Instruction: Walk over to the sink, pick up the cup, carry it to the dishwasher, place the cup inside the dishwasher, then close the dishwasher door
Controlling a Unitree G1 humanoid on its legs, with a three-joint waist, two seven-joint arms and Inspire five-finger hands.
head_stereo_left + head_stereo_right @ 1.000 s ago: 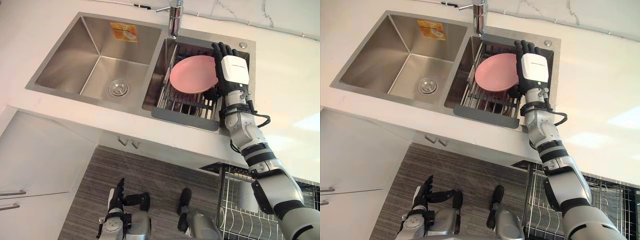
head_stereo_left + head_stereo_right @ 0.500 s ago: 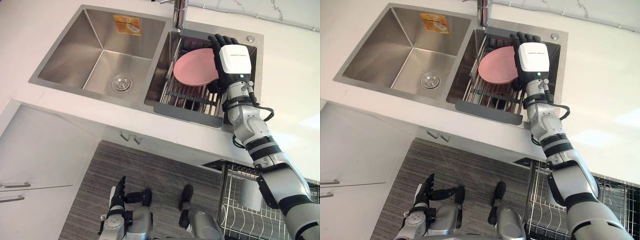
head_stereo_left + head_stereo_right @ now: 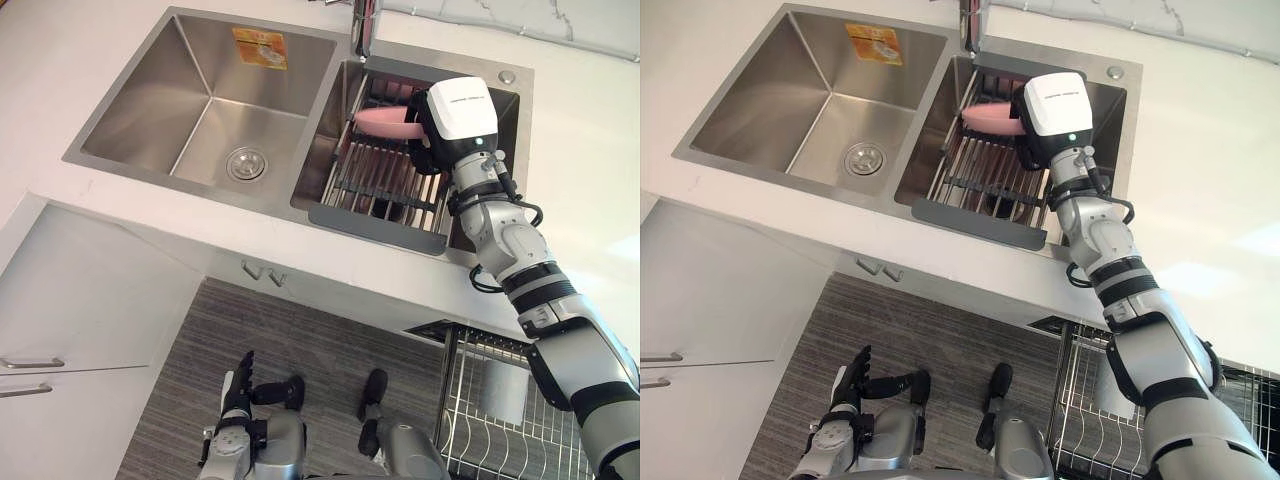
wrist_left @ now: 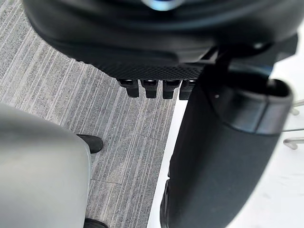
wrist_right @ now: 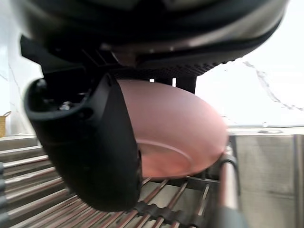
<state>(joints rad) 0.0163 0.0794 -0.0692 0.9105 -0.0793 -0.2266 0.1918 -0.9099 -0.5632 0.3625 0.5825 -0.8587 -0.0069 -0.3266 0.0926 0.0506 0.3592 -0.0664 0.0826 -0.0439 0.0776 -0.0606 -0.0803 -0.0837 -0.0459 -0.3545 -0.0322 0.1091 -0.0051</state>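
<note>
A pale grey, cup-like cylinder shows in the dishwasher's rack; a pink plate (image 3: 385,122) sits over the wire dish rack (image 3: 375,215) in the sink's right basin. My right hand (image 3: 460,115) reaches into that basin and is shut on the plate's right rim. In the right wrist view the thumb (image 5: 95,152) lies under the plate (image 5: 180,128) and the fingers curl over its top. The plate stands tilted, almost edge-on from above, with its lower side near the rack's bars. My left hand (image 3: 235,400) hangs low over the floor with straight fingers (image 4: 152,88), holding nothing.
The left basin (image 3: 190,110) holds a drain and a yellow sticker. A faucet (image 3: 362,25) stands at the back between the basins. The open dishwasher's wire rack (image 3: 490,420) shows at lower right. White cabinet fronts (image 3: 60,340) stand at lower left.
My right hand's fingers curled from straight onto the plate's rim, and the plate tipped from lying face-up to nearly edge-on. The left hand stayed still.
</note>
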